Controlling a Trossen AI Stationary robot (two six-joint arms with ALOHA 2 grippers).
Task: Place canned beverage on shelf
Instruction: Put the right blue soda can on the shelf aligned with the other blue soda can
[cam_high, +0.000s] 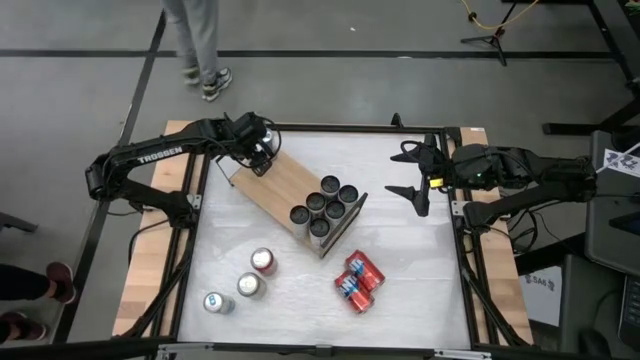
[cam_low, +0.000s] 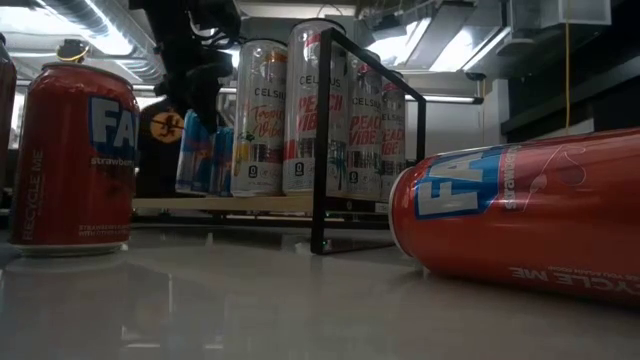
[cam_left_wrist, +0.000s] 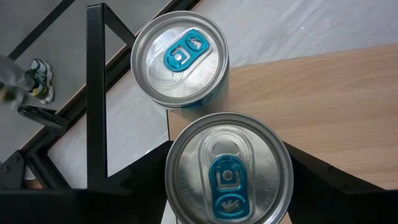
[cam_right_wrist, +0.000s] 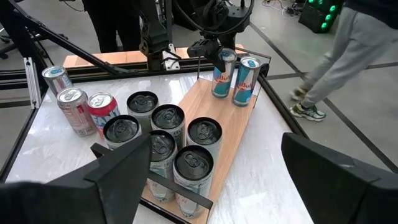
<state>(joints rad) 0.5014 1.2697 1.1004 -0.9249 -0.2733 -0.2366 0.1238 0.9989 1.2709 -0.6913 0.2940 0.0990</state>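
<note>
The shelf (cam_high: 285, 185), a light-wood board on a black wire frame, lies slantwise across the table's middle. Several tall black-topped cans (cam_high: 325, 207) stand at its near right end. Two slim blue-and-silver cans stand at its far left end, one of them free (cam_left_wrist: 180, 59). My left gripper (cam_high: 262, 160) is part open around the other canned beverage (cam_left_wrist: 229, 171), which stands on the board. My right gripper (cam_high: 413, 186) hangs open above the table's right side, holding nothing. My left gripper has the slim can between its two fingers, at the side wall just below the top rim (cam_left_wrist: 169, 163), one finger (cam_left_wrist: 140, 180) on each opposite side. The fingers slant down from the table's far left. The can is upright, its bottom on the shelf board (cam_right_wrist: 214, 99).
Three upright cans (cam_high: 250, 285) stand on the table at the near left. Red cans (cam_high: 358, 280) lie on their sides at the near middle. A person (cam_high: 200, 45) walks beyond the far edge. Bare tabletop (cam_high: 420, 260) lies to the right of the shelf.
</note>
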